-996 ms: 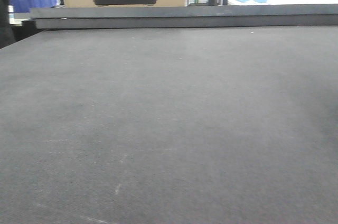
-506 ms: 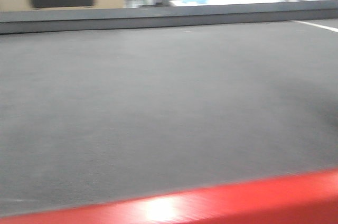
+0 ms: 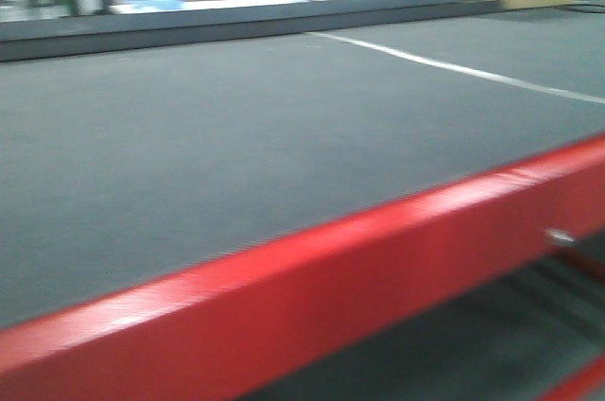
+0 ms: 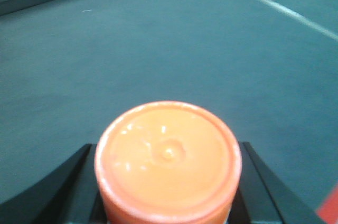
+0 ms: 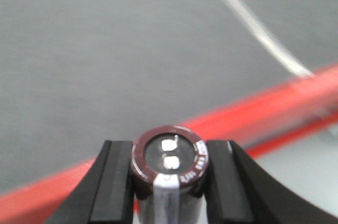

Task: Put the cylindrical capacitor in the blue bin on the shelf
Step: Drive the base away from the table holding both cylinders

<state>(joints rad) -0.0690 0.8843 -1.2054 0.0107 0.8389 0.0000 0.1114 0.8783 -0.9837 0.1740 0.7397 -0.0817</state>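
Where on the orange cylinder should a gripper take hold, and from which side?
Grip the orange cylinder on its curved side wall under the end cap, squeezing from opposite sides, as the left gripper does. The flat round cap offers nothing to pinch.

Motion blur smears the front view: far beyond the red rail (image 3: pixel 312 278), the background is unreadable shapes, and a small metal nub (image 3: pixel 560 237) at the rail's right end is too soft to identify. Near the rail, the orange cylinder (image 4: pixel 168 160) shows only its end cap, its side hidden, its base and the left gripper (image 4: pixel 167 147) cut off below. Before the rail, the dark cylinder (image 5: pixel 170 163) in the right gripper (image 5: pixel 170 147) bears rim lettering too small to read.
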